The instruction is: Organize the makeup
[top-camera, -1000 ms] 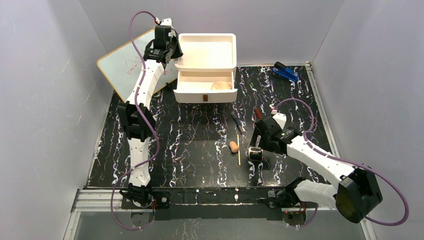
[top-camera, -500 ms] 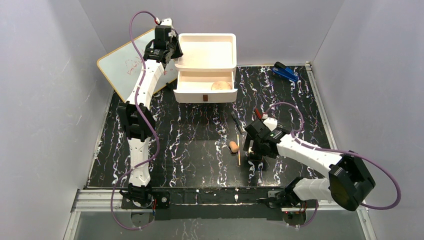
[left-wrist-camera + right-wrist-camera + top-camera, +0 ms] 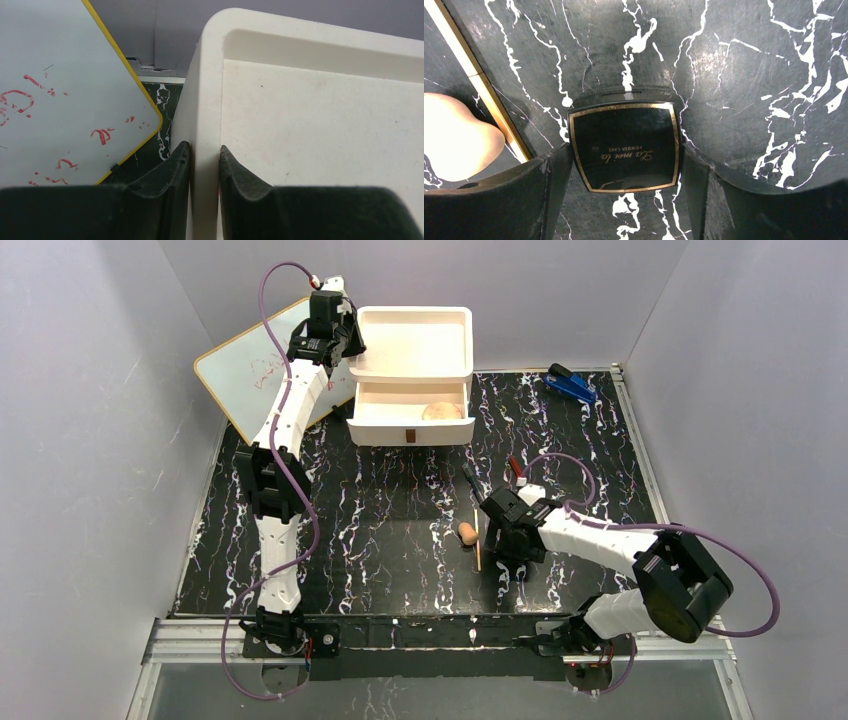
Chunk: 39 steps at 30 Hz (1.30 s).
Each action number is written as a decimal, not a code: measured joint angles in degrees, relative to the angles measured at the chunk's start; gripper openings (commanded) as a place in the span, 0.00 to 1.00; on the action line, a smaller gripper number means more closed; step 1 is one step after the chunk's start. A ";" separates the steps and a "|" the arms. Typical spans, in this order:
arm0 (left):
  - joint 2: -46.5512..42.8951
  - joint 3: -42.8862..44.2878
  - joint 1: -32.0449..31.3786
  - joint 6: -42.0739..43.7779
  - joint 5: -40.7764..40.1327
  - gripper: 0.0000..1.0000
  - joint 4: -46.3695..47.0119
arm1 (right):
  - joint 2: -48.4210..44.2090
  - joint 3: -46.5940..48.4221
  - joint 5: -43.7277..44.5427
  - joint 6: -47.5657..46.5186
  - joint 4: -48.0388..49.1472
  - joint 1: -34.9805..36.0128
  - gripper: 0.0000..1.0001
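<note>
Nearby, right pincer [image 3: 626, 152] spread wide astride compact [image 3: 624, 145] lying flat on table [image 3: 749, 75], pads just beside its edges. Sponge [image 3: 459, 137], yellow stick [image 3: 479, 82] just left. Farther, round disc [image 3: 442, 411] inside lower drawer [image 3: 385, 427]. Left pincer [image 3: 204, 155] clenched on white box [image 3: 320, 115] wall.

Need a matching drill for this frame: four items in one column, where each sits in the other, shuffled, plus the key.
Items
1. black compact
2. tan sponge
3. round disc
4. blue clip

Places
A. far right corner of the mat
B. inside the open lower drawer
C. between the fingers of the right gripper
D. just left of the yellow stick

Pairs: 1-C, 2-D, 3-B, 4-A
</note>
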 measured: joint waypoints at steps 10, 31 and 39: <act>0.00 0.00 -0.02 0.00 0.02 0.00 0.04 | 0.26 -0.83 0.50 0.44 2.05 0.24 0.26; 0.00 0.00 -0.02 0.00 0.02 0.00 0.04 | 6.21 40.13 10.69 -11.41 -7.50 4.09 0.01; 0.00 0.00 -0.02 0.00 0.02 0.00 0.04 | 18.62 56.08 12.35 -19.67 -5.27 4.04 0.01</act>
